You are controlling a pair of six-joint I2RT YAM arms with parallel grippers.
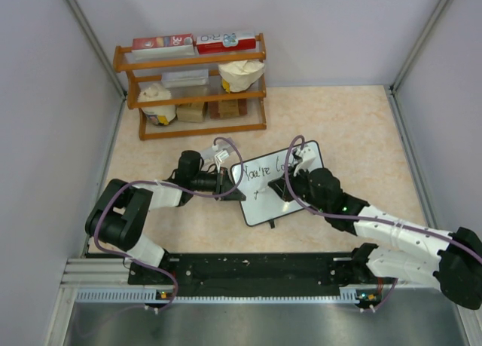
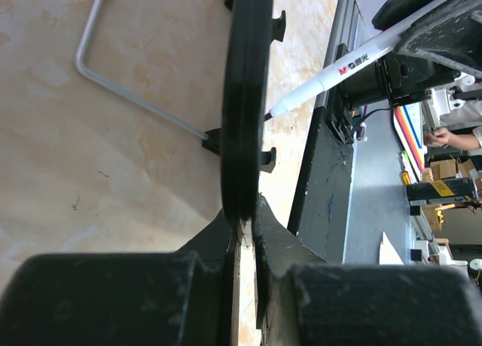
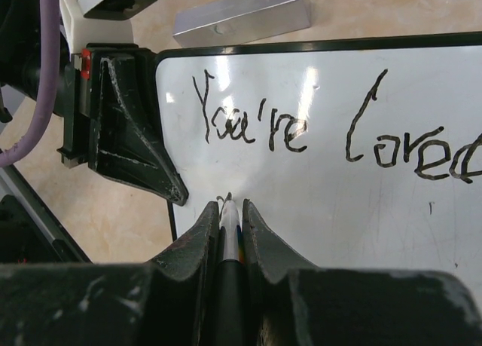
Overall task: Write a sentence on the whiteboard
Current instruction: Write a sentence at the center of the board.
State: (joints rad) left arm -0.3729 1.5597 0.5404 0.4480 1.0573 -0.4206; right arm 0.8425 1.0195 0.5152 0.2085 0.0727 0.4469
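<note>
The whiteboard (image 1: pixel 263 199) lies tilted in the middle of the table, black-framed. Its first line reads "You're loved" (image 3: pixel 331 131). A small mark begins a second line under it (image 3: pixel 224 199). My left gripper (image 1: pixel 235 186) is shut on the board's left edge, seen edge-on in the left wrist view (image 2: pixel 245 97). My right gripper (image 1: pixel 285 186) is shut on a white marker (image 3: pixel 230 221) with its tip on the board at the start of the second line. The marker also shows in the left wrist view (image 2: pixel 331 78).
A wooden shelf (image 1: pixel 192 86) with bags and boxes stands at the back left. A grey metal block (image 3: pixel 241 14) lies beyond the board's top edge. The board's wire stand (image 2: pixel 124 90) rests on the table. Walls enclose the table on three sides.
</note>
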